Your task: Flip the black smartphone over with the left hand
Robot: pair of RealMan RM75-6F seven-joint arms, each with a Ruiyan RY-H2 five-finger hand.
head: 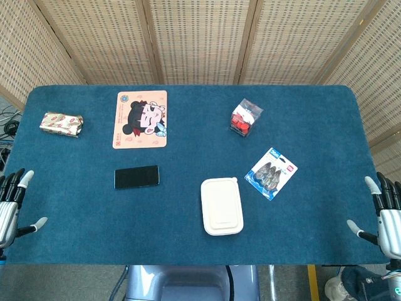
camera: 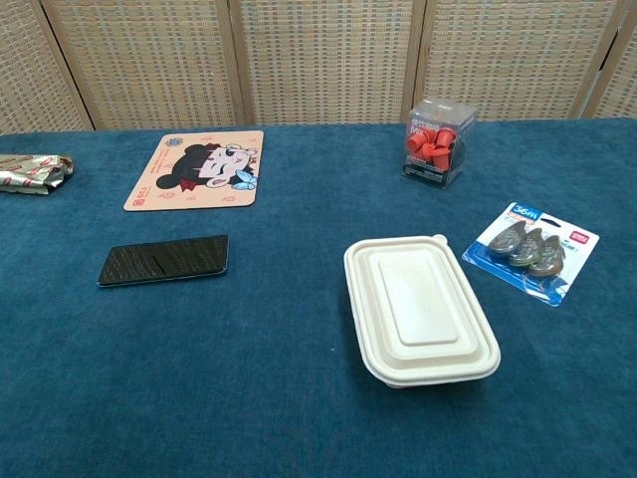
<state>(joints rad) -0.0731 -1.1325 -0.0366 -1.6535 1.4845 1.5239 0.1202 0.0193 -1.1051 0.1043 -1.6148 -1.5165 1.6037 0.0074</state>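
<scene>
The left hand (head: 12, 207) hangs at the near left edge of the table (head: 188, 251), fingers spread apart and holding nothing, its thumb sticking out toward the cloth. It shows only in the head view; the chest view catches neither hand. Across from it, at the near right edge, the right hand (head: 385, 216) sits the same way, fingers apart and empty. The black smartphone (head: 136, 177) lies flat on the blue cloth, well apart from the left hand, toward the middle-left of the table, its long side running left to right and its dark glossy face up. Just behind the phone is a pink cartoon mouse pad (head: 140, 118), lying flat and not touching it. Far off to the left rear, a crumpled foil snack packet (head: 61, 123) rests near the table's edge. To the right of the phone, a white lidded food container (head: 222, 205) sits closed near the front. Beside it, further right, lies a blue blister pack (head: 270, 173) holding dark rounded items. Behind that stands a small clear box (head: 245, 117) with red pieces inside.
</scene>
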